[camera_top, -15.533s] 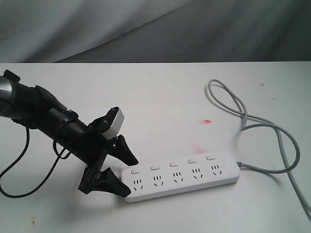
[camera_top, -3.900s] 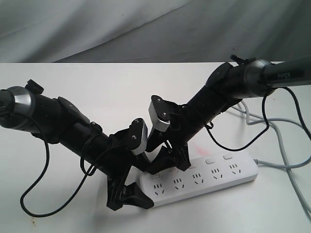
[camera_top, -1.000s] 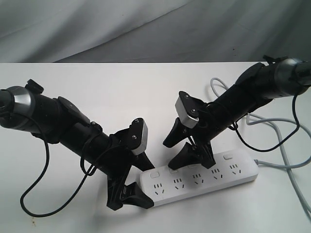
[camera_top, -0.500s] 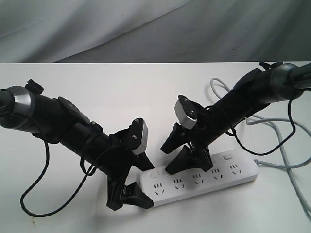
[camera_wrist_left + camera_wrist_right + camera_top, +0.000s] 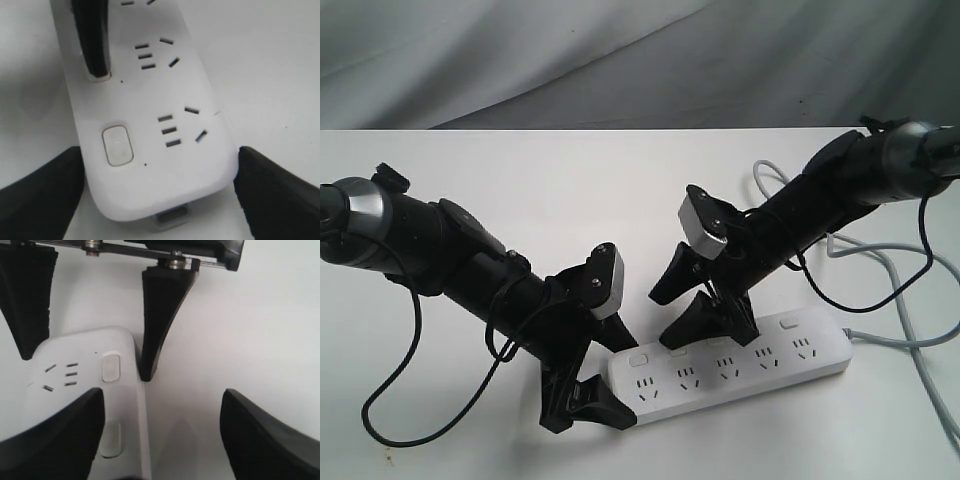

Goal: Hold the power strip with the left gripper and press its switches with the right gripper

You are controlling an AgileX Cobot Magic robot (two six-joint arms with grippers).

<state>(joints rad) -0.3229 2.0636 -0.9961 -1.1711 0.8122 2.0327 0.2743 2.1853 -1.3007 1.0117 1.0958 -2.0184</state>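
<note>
Exterior view: smooth, round-ended white power strip (image 5: 745, 377)

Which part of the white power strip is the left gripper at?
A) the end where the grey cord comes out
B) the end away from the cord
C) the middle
B: the left gripper has a finger on each side of the rounded end of the power strip, opposite where the grey cord leaves it.

The power strip (image 5: 745, 375) was smooth, faintly glossy white plastic; the surface (image 5: 570, 190) matt white; the backdrop (image 5: 620, 60) wrinkled grey cloth.
</note>
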